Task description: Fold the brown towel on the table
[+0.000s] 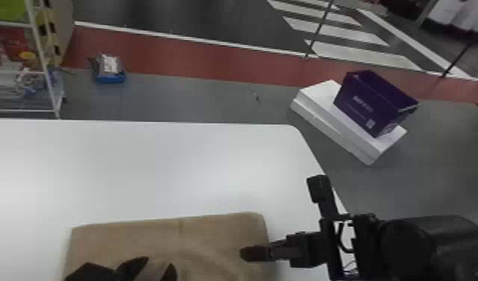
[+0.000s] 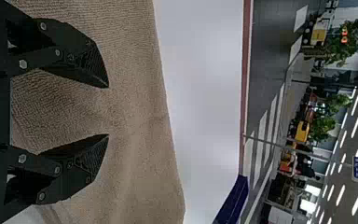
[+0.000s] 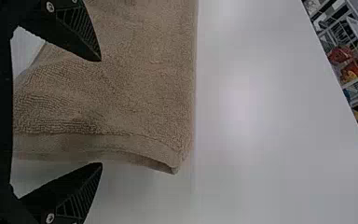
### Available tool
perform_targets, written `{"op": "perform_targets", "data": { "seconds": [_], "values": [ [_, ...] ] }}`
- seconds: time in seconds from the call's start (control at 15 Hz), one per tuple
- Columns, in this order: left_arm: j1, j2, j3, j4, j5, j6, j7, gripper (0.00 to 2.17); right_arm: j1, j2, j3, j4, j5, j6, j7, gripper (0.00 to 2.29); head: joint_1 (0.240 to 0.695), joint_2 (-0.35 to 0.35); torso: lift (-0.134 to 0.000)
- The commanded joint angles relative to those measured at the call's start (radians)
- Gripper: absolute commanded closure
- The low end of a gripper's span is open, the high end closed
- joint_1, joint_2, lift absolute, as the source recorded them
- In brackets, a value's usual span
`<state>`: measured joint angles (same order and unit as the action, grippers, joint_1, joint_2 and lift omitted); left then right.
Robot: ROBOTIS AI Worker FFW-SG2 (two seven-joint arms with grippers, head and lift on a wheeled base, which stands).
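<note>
Left gripper (image 1: 157, 263) and right gripper (image 1: 243, 254), fingers spread, over brown towel (image 1: 126, 237)

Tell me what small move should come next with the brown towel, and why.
I'd probably ease the right gripper down slightly and close it on the towel at its hemmed side. Its fingers are open, with one over the cloth and the other past that edge, over the table, so the edge seems lined up for pinching.
</note>
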<state>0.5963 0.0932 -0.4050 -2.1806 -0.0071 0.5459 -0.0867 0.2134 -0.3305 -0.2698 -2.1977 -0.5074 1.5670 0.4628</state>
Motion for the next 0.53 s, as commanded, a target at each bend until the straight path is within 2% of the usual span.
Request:
{"op": "perform_targets", "data": {
  "seconds": [0.0, 0.2, 0.47],
  "values": [
    [0.005, 0.002, 0.006, -0.004, 0.003, -0.004, -0.002, 0.6, -0.015, 0.004, 0.0, 0.029, 0.001, 0.005, -0.003, 0.13, 0.695, -0.35, -0.124],
    [0.002, 0.002, 0.006, -0.002, 0.003, -0.004, -0.002, 0.6, -0.034, 0.005, 0.015, 0.072, -0.003, 0.005, -0.01, 0.31, 0.695, -0.35, -0.124],
    [-0.001, 0.003, 0.009, -0.001, 0.004, 0.0, -0.002, 0.6, -0.042, 0.004, 0.017, 0.085, -0.029, 0.005, -0.001, 0.88, 0.695, -0.35, -0.124]
  ]
}}
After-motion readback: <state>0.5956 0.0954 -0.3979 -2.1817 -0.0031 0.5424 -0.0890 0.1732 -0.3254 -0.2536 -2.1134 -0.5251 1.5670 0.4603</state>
